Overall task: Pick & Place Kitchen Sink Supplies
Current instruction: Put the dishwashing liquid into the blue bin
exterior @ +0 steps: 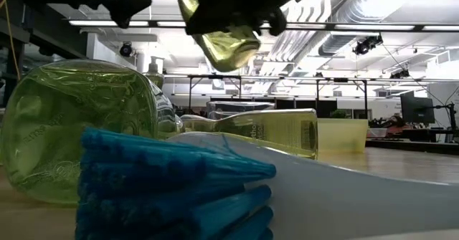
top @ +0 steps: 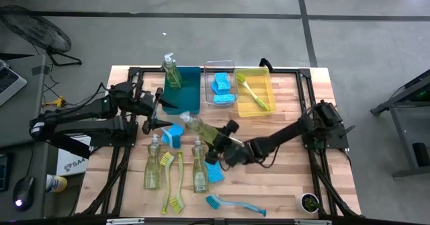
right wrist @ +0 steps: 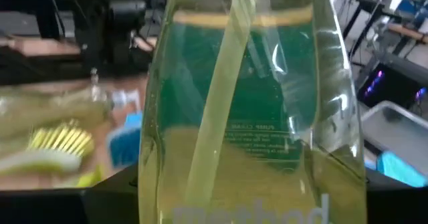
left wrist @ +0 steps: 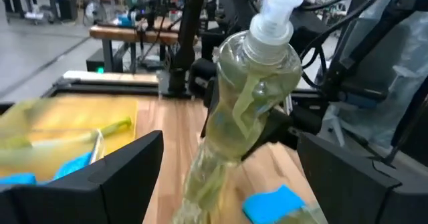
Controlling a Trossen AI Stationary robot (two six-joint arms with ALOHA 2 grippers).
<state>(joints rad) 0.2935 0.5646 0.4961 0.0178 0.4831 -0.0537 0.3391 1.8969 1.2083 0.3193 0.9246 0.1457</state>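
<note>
Fingers of right gripper (top: 216, 146) clenched around soap bottle (top: 201, 129), hiding its base; left gripper (top: 160, 111) fingers released.

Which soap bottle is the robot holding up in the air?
The clear pump bottle of yellow-green soap in the table's middle, tilted in the right tool. Another bottle stands in the teal bin; two lie flat.
</note>
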